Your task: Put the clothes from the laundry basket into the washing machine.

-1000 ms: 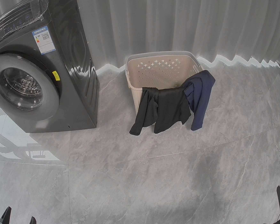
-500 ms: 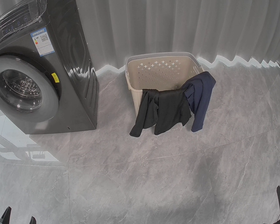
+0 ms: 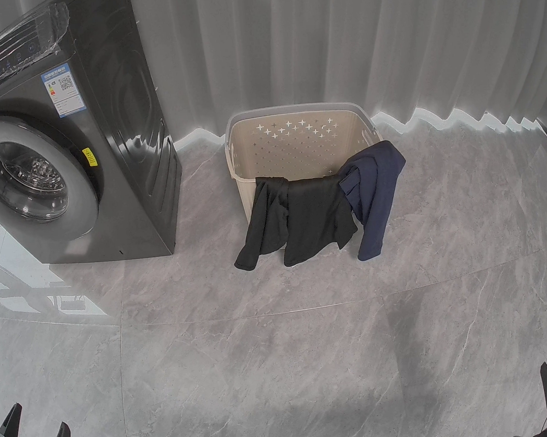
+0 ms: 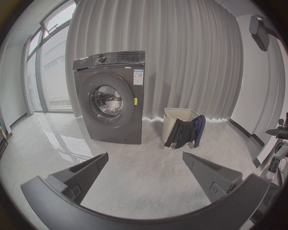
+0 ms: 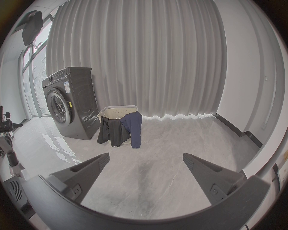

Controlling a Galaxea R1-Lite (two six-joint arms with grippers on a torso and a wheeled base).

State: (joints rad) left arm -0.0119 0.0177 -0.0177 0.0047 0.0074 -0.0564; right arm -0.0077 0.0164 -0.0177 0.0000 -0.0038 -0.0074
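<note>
Head view, washing machine (image 3: pixel 95 180): a dark grey front-loader is stood on the floor (image 3: pixel 285 365) at the left, and its round glass door (image 3: pixel 29 179) is seen shut.
Head view, laundry basket (image 3: pixel 290 109): a beige tub with star-shaped holes in its walls is set to the right of the machine, apart from it and close to the pale curtain (image 3: pixel 334 36).
Head view, black garment (image 3: pixel 301 217): it is draped over the basket's front rim, most of it is hung down the outside, and one sleeve end is laid on the floor.
Head view, navy garment (image 3: pixel 371 186): it is draped over the basket's front right corner, touching the black one, and its long end is hung down to the floor.
Left wrist view, left claw (image 4: pixel 145 154): it is held high above the floor, well apart from the basket; its two fingers are spread wide and nothing is gripped.
Left wrist view, clothes: both garments are seen on the basket's front, to the right of the machine.
Right wrist view, right claw (image 5: pixel 145 155): it is held high over bare floor, well apart from the basket; its fingers are spread wide and nothing is gripped.
Right wrist view, clothes: the navy piece is seen hung nearest, the black one beside it towards the machine.
</note>
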